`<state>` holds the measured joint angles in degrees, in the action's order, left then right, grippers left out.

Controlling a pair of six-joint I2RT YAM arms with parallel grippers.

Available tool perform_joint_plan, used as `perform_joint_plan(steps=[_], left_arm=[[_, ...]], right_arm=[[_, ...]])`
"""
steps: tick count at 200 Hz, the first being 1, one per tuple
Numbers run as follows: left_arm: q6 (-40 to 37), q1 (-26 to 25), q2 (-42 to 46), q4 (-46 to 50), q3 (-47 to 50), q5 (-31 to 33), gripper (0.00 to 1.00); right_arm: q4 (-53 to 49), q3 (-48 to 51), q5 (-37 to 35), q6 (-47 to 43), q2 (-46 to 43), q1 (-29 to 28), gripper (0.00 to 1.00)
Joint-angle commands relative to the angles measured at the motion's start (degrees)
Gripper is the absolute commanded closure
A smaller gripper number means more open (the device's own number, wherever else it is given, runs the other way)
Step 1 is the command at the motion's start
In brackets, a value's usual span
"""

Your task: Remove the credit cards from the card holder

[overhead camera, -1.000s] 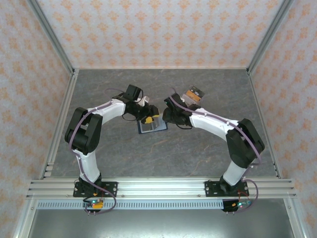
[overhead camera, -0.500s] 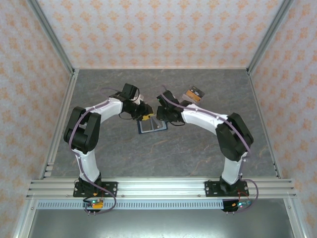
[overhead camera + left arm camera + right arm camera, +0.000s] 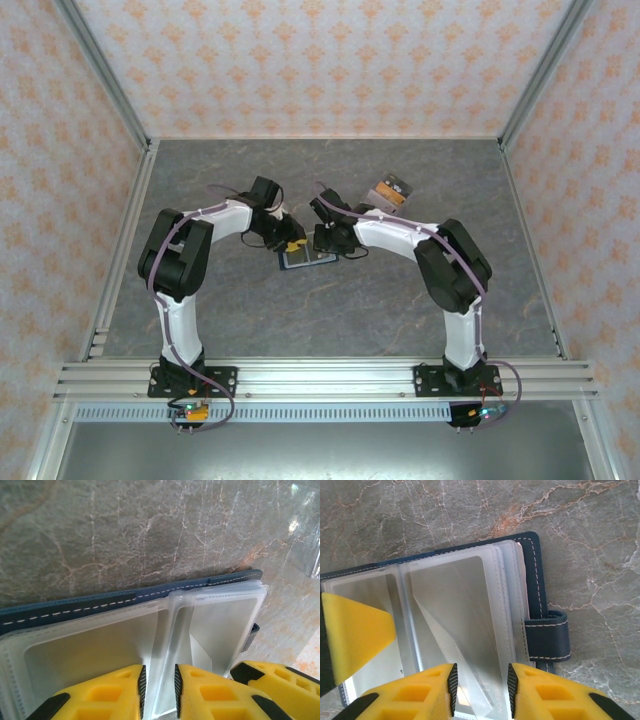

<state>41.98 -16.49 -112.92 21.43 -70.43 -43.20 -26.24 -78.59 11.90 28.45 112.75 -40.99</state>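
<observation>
so the left fingers [image 3: 120, 695] are nearly closed, over a clear sleeve [image 3: 167, 630]. The right fingers [image 3: 415, 700] sit partly open over a second sleeve [image 3: 465, 610], gripping nothing. The card holder [image 3: 305, 258] lies open mid-counter [image 3: 350, 320], with the loose cards [image 3: 390, 190] at its 2 o'clock.

Left hand [image 3: 159, 680] is over a clear sleeve [image 3: 170, 625] in the card holder [image 3: 75, 611].

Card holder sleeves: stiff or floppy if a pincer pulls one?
Probably floppy: the clear sleeves are thin film, one creased diagonally. Likely slippery too, given their glossy sheen. The holder looks light, so it may slide on the table unless pinned.
</observation>
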Motion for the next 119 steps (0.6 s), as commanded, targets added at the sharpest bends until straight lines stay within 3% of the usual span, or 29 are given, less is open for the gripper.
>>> perform_joint_plan(steps=[1, 52, 119], left_arm=[[-1.0, -0.1, -0.4, 1.8, 0.4, 1.4, 0.76], [-1.1, -0.1, -0.3, 2.3, 0.7, 2.6, 0.77], [-0.9, 0.0, -0.9, 2.0, 1.9, 3.0, 0.79]], right_arm=[[-2.1, -1.8, 0.0, -0.9, 1.1, -0.1, 0.65], [-1.4, -2.0, 1.6, -1.3, 1.4, -0.1, 0.66], [4.3, -0.1, 9.9, -0.5, -0.3, 0.6, 0.66]])
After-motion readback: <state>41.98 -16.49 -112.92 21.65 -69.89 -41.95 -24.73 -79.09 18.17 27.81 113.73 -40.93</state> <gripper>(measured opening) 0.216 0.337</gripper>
